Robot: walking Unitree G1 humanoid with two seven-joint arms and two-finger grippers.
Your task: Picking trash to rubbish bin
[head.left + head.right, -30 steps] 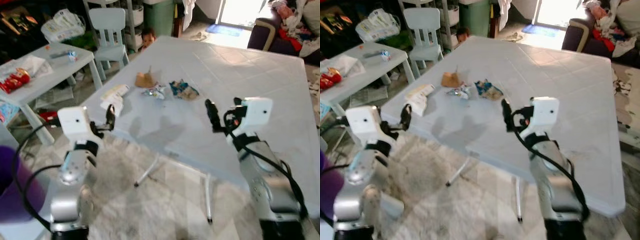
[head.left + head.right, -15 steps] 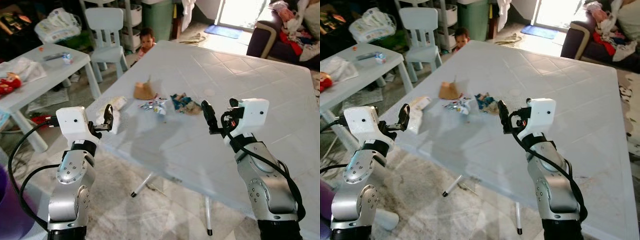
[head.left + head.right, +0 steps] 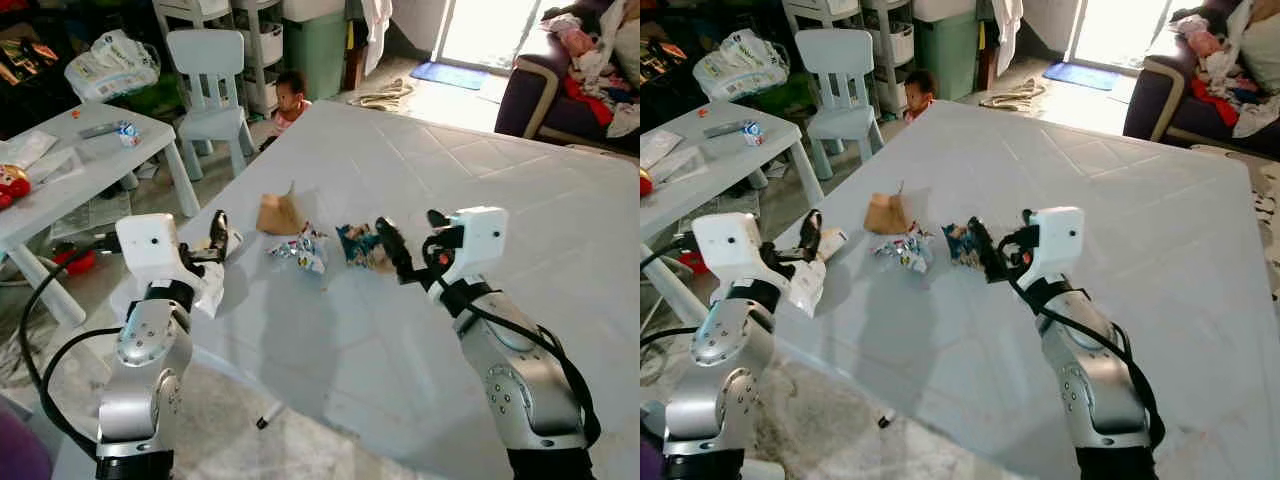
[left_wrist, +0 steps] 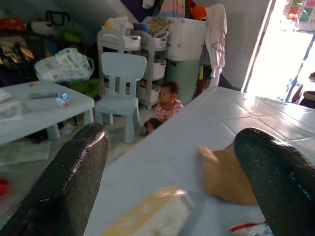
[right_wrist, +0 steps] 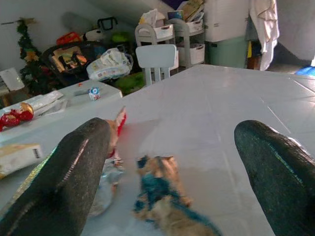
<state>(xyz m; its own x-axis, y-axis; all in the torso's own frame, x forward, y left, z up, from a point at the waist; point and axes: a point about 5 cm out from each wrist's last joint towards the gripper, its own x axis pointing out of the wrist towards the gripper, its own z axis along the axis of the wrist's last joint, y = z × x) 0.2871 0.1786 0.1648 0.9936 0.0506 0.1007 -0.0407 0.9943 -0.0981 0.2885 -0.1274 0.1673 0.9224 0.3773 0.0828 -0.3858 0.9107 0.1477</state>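
right gripper [image 3: 400, 250] hovers open beside blue wrapper [image 3: 357, 246].

Strewn across the worktop [image 3: 520, 190]: brown paper scrap [image 3: 279, 213], crumpled silver wrapper [image 3: 303, 249], blue-brown wrapper [image 3: 360, 246], white-yellow packet [image 3: 213, 283] at the edge.

A big white table [image 3: 520, 200] fills most of the scene. Beyond its far corner a small child [image 3: 290, 97] sits on the floor, near a pale blue chair [image 3: 208, 85]. A low white side table [image 3: 75, 160] stands to the left, with a small carton [image 3: 124, 131] on it. A dark sofa [image 3: 545, 75] with clothes is at the far right.
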